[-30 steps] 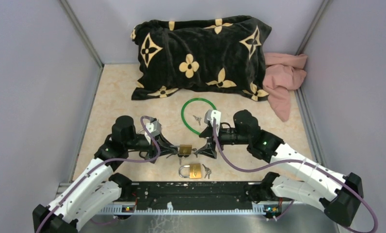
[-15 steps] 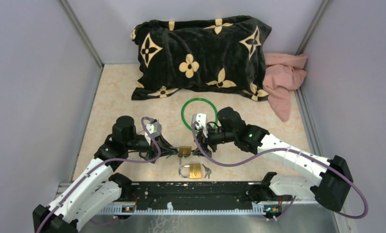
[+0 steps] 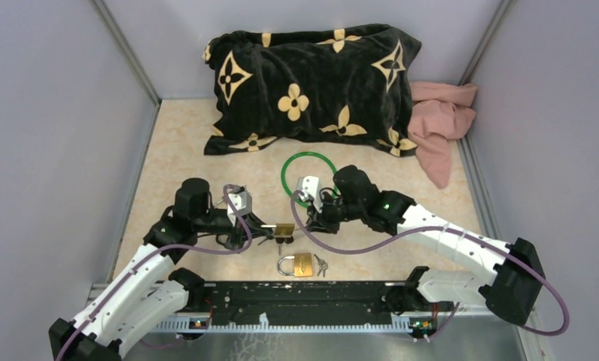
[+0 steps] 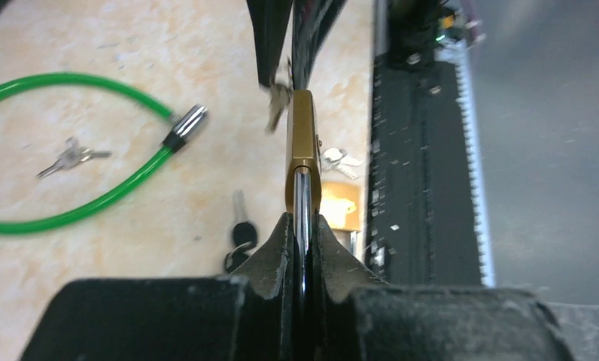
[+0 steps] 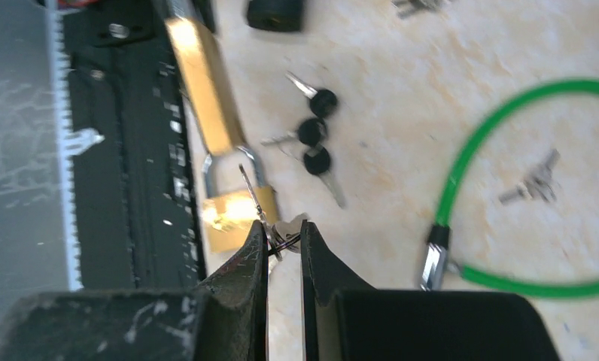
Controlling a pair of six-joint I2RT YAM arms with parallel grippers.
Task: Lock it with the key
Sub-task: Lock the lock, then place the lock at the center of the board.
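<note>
top view: my left gripper (image 3: 272,232) is clenched on the brass padlock (image 3: 285,229), just on the bases' side of the green cable lock (image 3: 309,153). my right gripper (image 3: 317,223) is close beside the padlock.
left wrist: the padlock's shackle is pinched between my fingers.
right wrist: my right jaws are closed on a small key (image 5: 251,194), beside that cable lock.

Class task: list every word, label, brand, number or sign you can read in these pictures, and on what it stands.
No text can be read.
Lying padlock: face too small and blurred to read.
Held padlock: seen edge-on, nothing readable.
Pillow: flower motifs only, no letters.
</note>
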